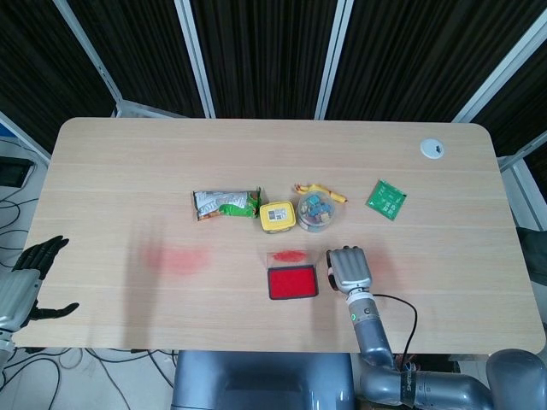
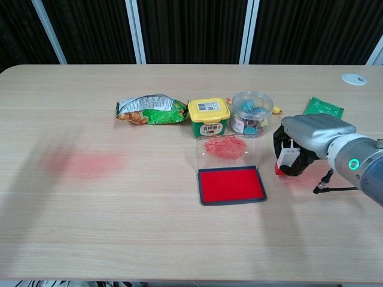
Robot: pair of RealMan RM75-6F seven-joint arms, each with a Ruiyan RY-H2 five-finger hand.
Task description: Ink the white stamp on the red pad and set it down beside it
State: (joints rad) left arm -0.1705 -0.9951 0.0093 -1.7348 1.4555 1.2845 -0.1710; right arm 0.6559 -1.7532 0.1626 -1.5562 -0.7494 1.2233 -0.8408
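Stamp (image 2: pixel 288 159) sits in right hand (image 2: pixel 305 143), fingers curled around it, low over the table (image 2: pixel 149 227), just right of the red ink pad (image 2: pixel 231 185) and apart from it. Set-down spot judged directly below the hand. Stamp: small white block, held roughly upright, red at its base. Left hand (image 1: pixel 30 273) empty, fingers spread, well apart at the table's left edge.

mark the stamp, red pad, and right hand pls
stamp (image 2: pixel 288 158), chest view, white body below the fingers
red pad (image 2: pixel 231 185), chest view, middle of the ink surface
right hand (image 1: pixel 349 268), head view, back of the hand
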